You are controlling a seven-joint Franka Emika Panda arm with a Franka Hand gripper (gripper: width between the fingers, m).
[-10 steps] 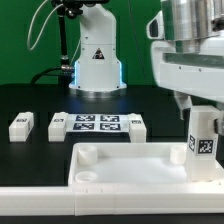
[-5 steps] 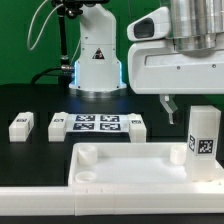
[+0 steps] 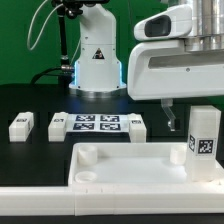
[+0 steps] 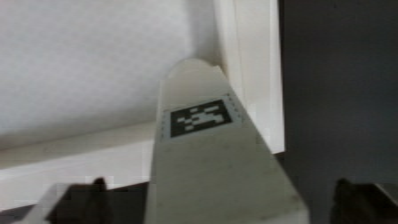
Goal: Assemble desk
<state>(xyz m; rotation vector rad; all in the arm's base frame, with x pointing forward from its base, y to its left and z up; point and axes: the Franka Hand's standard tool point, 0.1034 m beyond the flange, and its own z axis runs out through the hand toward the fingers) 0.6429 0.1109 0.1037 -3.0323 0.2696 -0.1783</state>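
Black table [image 3: 25, 100] under a green backdrop, with the white tabletop [image 3: 130, 165] lying at the near side, just behind the border rail [image 3: 100, 197]. One leg [image 3: 203, 135] stands upright in the tabletop's front corner socket on the exterior view's right. My gripper [image 4: 222, 200] hangs over it with the jaws wide. In the wrist view the fingertips [image 4: 80, 195] sit either side of the leg, clear of it. I judge this leg to be placed and released, though I can't tell whether it is fully seated.

The next move, as I see it, calls for closing the fingers on the leg again and turning it to screw it in — any sideways drift could knock it over. After that comes a reach for a loose part: a lone leg [image 3: 20, 125] on the exterior view's left, or a second leg [image 3: 57, 126] and a third leg [image 3: 137, 124], each just beside an end of the marker board [image 3: 95, 123]. That board crowds those two grasps. The two sockets [image 3: 88, 153] on the exterior view's left hold nothing.
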